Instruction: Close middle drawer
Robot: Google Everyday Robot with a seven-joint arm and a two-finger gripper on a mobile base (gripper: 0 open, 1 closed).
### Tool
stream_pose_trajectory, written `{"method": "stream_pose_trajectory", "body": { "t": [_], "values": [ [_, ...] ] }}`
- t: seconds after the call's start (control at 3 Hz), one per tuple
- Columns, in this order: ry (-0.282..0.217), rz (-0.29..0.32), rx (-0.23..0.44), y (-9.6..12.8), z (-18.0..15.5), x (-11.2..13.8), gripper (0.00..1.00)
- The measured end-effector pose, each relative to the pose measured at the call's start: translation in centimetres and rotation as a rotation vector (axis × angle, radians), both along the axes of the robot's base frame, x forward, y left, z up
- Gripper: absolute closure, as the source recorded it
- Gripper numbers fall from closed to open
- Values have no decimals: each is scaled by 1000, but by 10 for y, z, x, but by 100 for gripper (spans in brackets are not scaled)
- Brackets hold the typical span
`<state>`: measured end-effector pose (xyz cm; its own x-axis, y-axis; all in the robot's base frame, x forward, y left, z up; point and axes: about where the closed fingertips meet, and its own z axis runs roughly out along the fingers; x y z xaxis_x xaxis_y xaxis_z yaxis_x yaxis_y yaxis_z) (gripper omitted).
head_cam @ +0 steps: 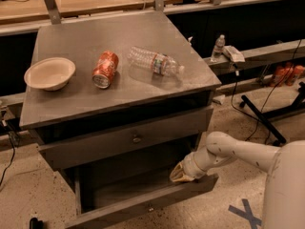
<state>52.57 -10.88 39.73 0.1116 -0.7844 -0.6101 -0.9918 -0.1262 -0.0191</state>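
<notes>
The middle drawer [164,202] is pulled far out below the top drawer [105,147]. Its long low grey front faces me, with a small round knob [150,207] at its centre. My gripper [178,174] comes in from the right on a white arm [238,151]. It sits low at the right end of the open drawer, just above and behind the drawer front. Whether it touches the front cannot be told. The lowest drawer is out of view.
On the cabinet top [62,104] stand a white bowl [49,73], an orange can [105,69] on its side and a clear plastic bottle [156,62] lying down. A small bottle [218,47] stands on a ledge at the right. Cables and a black stand leg [267,118] lie on the floor.
</notes>
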Motion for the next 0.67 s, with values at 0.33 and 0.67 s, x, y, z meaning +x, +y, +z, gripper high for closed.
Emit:
{"method": "stream_pose_trajectory", "body": {
  "t": [0.33,0.67],
  "values": [
    [0,0,0,0,4,0,100],
    [0,1,0,0,4,0,100]
  ]
}}
